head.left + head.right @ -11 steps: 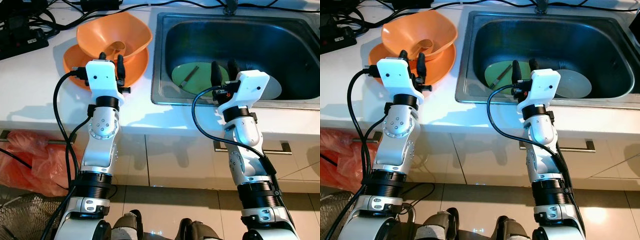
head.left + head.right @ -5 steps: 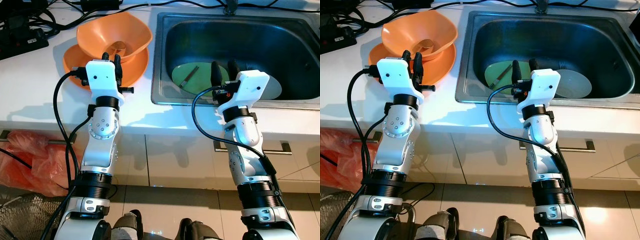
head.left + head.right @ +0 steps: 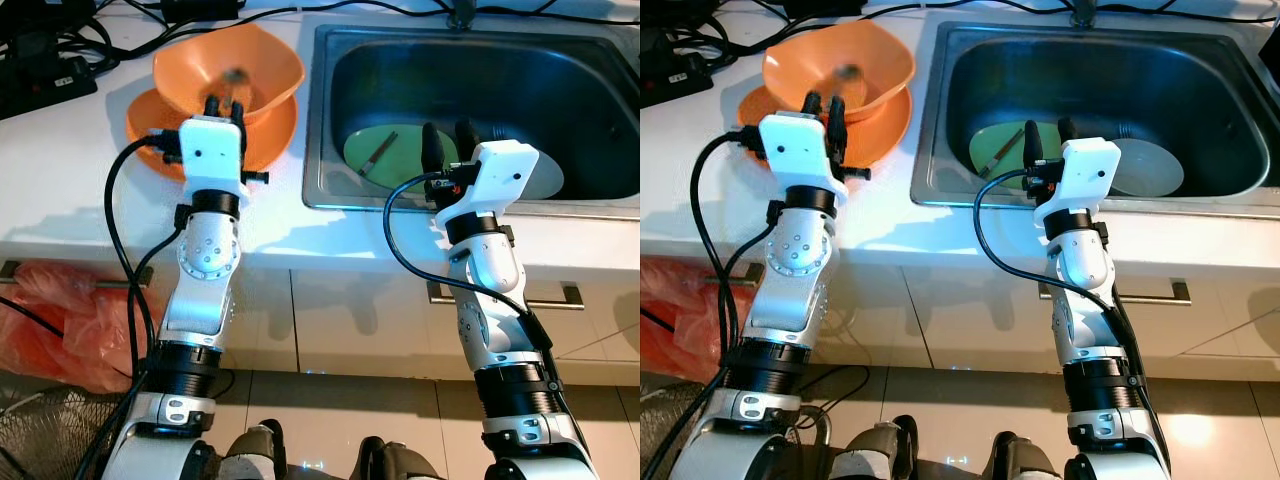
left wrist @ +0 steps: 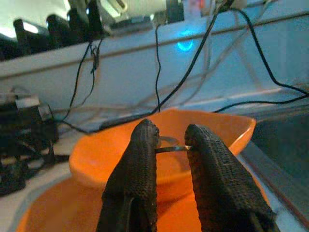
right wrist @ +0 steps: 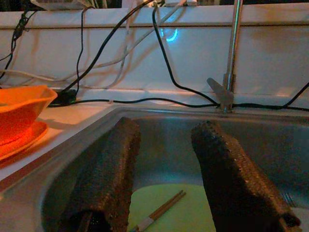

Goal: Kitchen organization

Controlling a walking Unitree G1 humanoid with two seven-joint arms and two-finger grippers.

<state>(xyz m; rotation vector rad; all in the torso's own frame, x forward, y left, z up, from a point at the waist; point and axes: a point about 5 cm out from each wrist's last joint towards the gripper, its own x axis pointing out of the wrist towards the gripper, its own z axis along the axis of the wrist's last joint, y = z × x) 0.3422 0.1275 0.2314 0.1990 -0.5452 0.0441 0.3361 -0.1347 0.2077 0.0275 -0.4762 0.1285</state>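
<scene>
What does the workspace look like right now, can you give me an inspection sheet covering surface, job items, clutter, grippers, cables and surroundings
Surface: white counter with a steel sink set into it on the robot's right.
Job's things: orange bowl sitting on an orange plate on the counter; green plate with chopsticks across it and a white dish in the sink.
Clutter: black electronic devices and tangled cables on the counter's far left corner.
Grippers: left gripper at the orange bowl's near rim, fingers narrowly apart, a thin metal piece between the tips; right gripper open above the sink's near edge.
Cables: black leads along the back of the counter.
Surroundings: red plastic bag hanging from the cabinet handle at the left, cabinet drawer handle below the sink.
</scene>
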